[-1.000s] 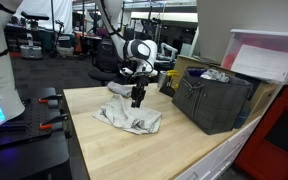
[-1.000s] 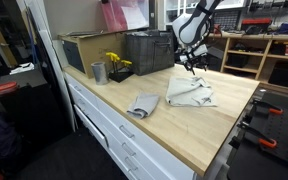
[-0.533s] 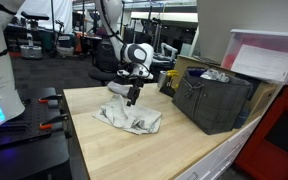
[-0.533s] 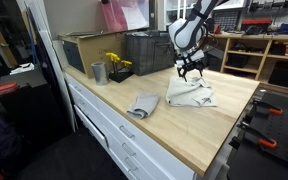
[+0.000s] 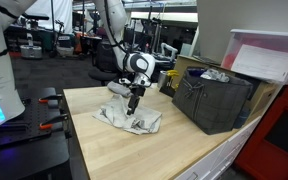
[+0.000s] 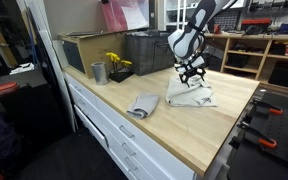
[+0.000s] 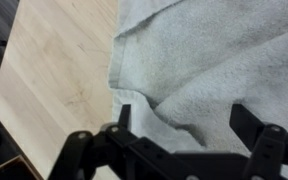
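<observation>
A crumpled light grey towel (image 5: 130,119) (image 6: 191,93) lies on the wooden worktop (image 5: 114,150) (image 6: 184,125). My gripper (image 5: 133,104) (image 6: 191,75) hovers just above the towel with its jaws wide apart and nothing between them. In the wrist view the towel (image 7: 214,60) fills most of the picture, with a folded ridge running between my two dark fingers (image 7: 122,118); my gripper (image 7: 182,120) stands open over that ridge. A second, smaller folded grey cloth (image 6: 142,105) lies further along the worktop, apart from the gripper.
A dark mesh basket (image 5: 212,100) (image 6: 149,52) holding cloths stands beside the towel. A metal cup (image 6: 98,72), a small box with yellow items (image 6: 117,66) and a brown box (image 6: 82,50) stand along the back. The worktop's front edge has drawers (image 6: 114,135) below.
The jaws have opened wide. The gripper has shifted a little over the towel and tilted; the towel stays on the worktop.
</observation>
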`<state>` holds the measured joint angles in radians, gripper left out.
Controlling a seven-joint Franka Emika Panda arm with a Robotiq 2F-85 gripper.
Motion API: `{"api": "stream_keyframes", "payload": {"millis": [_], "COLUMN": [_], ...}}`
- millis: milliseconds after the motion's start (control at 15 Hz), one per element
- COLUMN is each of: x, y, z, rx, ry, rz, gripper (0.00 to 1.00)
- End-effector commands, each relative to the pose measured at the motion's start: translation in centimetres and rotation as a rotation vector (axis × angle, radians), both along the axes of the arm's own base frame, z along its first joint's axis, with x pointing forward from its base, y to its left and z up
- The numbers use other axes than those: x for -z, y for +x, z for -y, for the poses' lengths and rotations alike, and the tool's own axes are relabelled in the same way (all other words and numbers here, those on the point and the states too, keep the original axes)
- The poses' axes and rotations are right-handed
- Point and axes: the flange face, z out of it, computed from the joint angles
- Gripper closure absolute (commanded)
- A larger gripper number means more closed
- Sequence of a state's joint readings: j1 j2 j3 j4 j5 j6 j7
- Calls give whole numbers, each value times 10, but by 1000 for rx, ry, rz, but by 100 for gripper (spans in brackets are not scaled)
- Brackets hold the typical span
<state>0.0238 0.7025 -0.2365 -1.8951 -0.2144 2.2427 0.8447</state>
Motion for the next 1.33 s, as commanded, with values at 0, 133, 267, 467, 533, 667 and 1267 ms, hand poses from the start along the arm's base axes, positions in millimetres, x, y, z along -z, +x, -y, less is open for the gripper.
{"api": "stream_keyframes", "payload": {"millis": [0,133,267,467,533,667,1267], "x": [-4,-5,-4,6,10,17,34], "y": [11,12,11,10,11,11,-1], "z": [16,23,29,30,29,26,39], "rx": [-9,-7,-7,-16,-22,-44,-68], "ry": [-39,-61,-79,-70,-48,-21,-77], "rz": [-55,-82,-111,-133,-123,-125,-226], "gripper": [0,0,0,0,0,0,0]}}
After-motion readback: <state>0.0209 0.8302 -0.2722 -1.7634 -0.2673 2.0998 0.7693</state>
